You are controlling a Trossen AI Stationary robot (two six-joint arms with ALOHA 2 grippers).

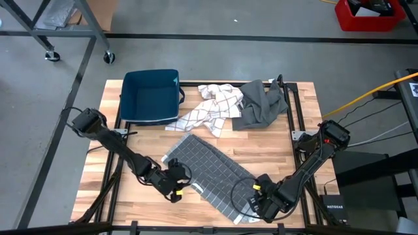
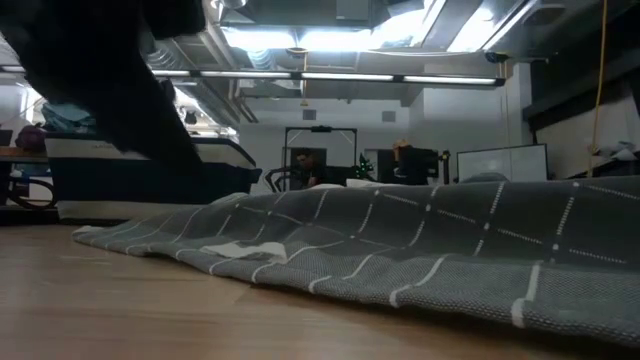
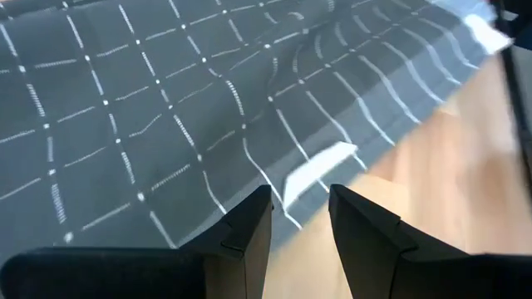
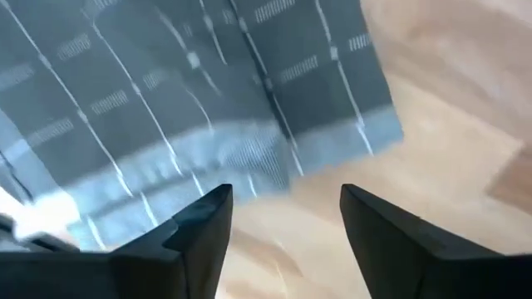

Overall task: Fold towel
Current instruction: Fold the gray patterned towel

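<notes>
The grey towel with white grid lines is laid flat on the worktop. The left claw is seen parted beside one edge. The right claw is parted, nothing gripped.

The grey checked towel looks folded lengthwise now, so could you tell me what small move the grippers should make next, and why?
Probably close the right gripper on the grey checked towel's near edge: its fingers are open just short of that edge, the towel lies folded lengthwise, and the left gripper moves beside the long left edge.
</notes>
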